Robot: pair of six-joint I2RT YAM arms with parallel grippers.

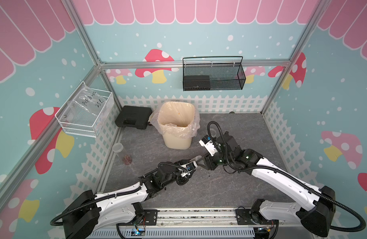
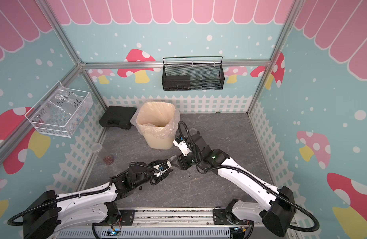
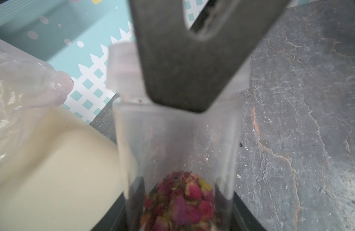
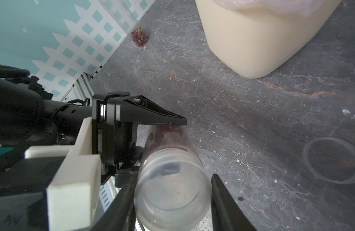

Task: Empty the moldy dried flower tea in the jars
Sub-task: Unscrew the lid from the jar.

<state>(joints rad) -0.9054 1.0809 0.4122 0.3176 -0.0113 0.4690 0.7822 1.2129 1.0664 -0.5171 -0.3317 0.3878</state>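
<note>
grey stone-patterned table [image 1: 230, 186] inside a booth with mushroom-printed walls. in both top views a cream plastic waste bin with a clear liner [image 1: 176, 140] stands toward the back. in front of the bin the left tool [image 1: 192, 163] and the right tool [image 1: 200, 161] meet at a small clear plastic cylindrical jar [image 1: 196, 158]. a second clear jar [image 1: 119, 149] leans at the wall to the left of the bin, with reddish-brown tea bits [image 1: 126, 160] in its bottom.

left wrist view: the left tool is clenched on the jar's base end, where the pinkish-red dried flower tea [image 3: 182, 204] sits. the flat clear lid [image 3: 120, 68] is on the far end, partly behind a dark finger [image 3: 188, 70] of the right tool. the bin is just beside the jar.

right wrist view: the right tool's fingers [image 4: 224, 200] stand on either side of the lid, close against it; i cannot tell whether they pinch it. a loose clear round lid [image 4: 332, 160] lies flat on the table, apart from the bin.
</note>
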